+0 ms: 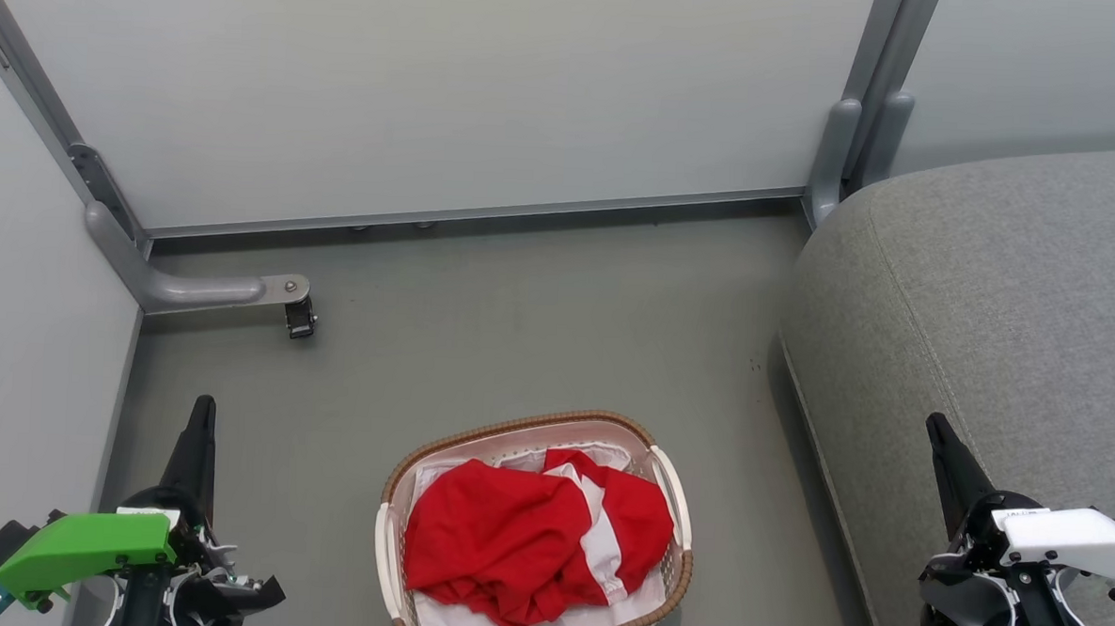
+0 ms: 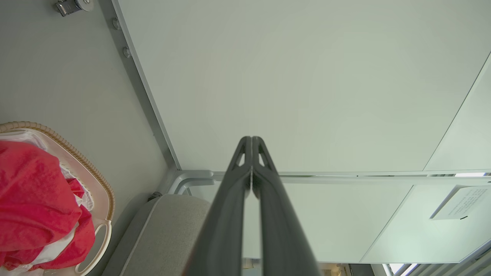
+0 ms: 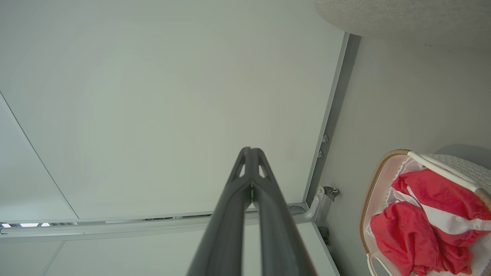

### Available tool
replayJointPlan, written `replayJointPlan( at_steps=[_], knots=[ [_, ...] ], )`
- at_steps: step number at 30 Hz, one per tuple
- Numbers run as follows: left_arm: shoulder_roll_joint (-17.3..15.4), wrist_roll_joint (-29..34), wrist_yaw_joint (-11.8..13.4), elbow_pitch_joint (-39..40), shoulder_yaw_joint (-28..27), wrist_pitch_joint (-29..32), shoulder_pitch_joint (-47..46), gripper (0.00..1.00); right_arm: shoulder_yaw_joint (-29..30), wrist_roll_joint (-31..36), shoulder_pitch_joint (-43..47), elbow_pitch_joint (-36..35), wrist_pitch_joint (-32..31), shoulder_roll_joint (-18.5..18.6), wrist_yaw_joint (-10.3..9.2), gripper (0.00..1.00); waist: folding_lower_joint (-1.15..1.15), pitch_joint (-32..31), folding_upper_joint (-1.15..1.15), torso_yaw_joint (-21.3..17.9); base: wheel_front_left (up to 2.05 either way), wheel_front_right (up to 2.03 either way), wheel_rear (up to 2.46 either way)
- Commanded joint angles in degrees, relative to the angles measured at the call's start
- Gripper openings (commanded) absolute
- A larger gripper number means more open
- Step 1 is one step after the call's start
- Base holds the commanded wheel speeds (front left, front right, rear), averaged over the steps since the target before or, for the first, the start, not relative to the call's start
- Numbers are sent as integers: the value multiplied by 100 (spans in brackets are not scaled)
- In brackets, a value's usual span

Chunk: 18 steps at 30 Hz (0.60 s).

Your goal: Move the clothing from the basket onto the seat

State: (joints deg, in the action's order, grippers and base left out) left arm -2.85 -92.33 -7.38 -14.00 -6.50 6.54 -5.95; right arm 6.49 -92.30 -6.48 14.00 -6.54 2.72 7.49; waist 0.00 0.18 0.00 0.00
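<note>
**Clothing in basket, both grippers shut and empty**

Clothing [image 1: 510, 537] is bunched in the basket [image 1: 524, 423]: red, with a white stripe running across the pile. It lies on a white liner [image 1: 553, 623] that shows at the basket's near end.

The basket stands on the floor [image 1: 538, 322], bottom centre of the head view. It is near the seat [image 1: 991, 294], on the seat's left, with a strip of floor between them.

Left gripper [image 1: 202, 410] is at lower left over the floor, well apart from the basket. In its wrist view the fingers [image 2: 230, 199] meet at the tips with nothing between them.

Right gripper [image 1: 936, 431] is at lower right, over the seat's near edge. Its fingers are also pressed together and hold nothing.

Both grippers point toward the wall panel [image 1: 435, 91]. A frame foot with a caster [image 1: 298, 319] sits on the floor by the left wall.
</note>
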Motion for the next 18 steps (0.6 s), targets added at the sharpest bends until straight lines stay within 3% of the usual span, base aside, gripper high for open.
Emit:
replayJointPlan(
  at_steps=[1, 2, 3, 12, 18],
  knots=[
    [-4, -16, -25, 9, -8, 12, -62, 0, 14, -21, 71, -13, -12, 37, 0, 0, 0, 0, 0, 0, 0, 0, 0],
    [-4, -16, -25, 9, -8, 12, -62, 0, 14, -21, 71, -13, -12, 37, 0, 0, 0, 0, 0, 0, 0, 0, 0],
    [2, 1, 1, -10, 2, -1, 3, 100, -1, 2, 1, 9, 1, -4, -1, 100, 0, 0, 0, 0, 0, 0, 0],
    [-29, 151, 14, -192, 63, -130, 93, 100, -155, 177, 35, 143, 141, -1, -1, 100, 0, 10, 0, -1, 0, 0, 0],
    [-169, 695, 11, -234, 193, -329, 28, 100, -342, 683, -77, 159, 327, 124, -1, 100, 0, 27, 0, -1, 0, 0, 0]
  ],
)
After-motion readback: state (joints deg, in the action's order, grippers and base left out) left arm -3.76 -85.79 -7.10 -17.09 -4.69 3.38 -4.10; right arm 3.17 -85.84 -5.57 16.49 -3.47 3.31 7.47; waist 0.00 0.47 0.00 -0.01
